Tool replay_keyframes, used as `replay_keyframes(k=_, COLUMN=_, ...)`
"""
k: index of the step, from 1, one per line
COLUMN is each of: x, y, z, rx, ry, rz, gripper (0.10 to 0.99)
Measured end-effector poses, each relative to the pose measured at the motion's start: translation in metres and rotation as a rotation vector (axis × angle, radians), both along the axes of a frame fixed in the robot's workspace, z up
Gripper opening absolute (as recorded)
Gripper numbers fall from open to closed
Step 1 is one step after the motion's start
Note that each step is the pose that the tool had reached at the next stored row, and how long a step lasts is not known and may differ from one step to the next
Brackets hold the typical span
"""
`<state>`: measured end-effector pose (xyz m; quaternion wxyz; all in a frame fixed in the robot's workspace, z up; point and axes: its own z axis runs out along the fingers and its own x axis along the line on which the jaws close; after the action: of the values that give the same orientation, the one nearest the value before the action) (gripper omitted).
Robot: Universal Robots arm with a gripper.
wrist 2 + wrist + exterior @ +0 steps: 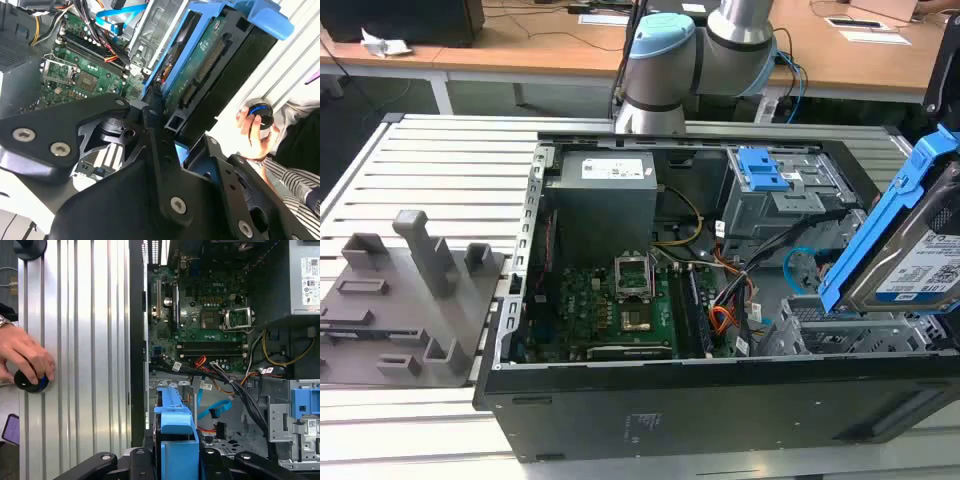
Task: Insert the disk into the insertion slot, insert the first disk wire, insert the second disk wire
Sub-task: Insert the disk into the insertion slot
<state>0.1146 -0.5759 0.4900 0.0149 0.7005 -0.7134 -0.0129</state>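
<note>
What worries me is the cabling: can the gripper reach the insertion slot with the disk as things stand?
Probably yes: the gripper holds the disk tilted just above the insertion slot, whose open top looks unobstructed; the second disk wire loops beside it, not across.

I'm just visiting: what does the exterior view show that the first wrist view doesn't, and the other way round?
Exterior view's extras: a grey plastic fixture block at that view's left, and the arm's silver and light-blue joints. First wrist view's extras: a person's hand resting on a round black knob. Shared: the green motherboard, the thin light-blue flat cable, and the tilted silver-grey hard drive in its bright blue plastic carrier.
</note>
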Motion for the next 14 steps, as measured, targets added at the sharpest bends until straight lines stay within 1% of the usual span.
replay_keyframes(k=8, x=0.0, y=0.0, z=-0.0069, rx=0.0, ry=0.0, rz=0.0, gripper=0.365)
replay_keyframes(k=11, x=0.0, y=0.0, z=-0.0081, rx=0.0, ry=0.0, rz=0.0, gripper=0.365)
replay_keyframes(k=14, x=0.0, y=0.0, z=-0.0119, rx=0.0, ry=0.0, rz=0.0, gripper=0.365)
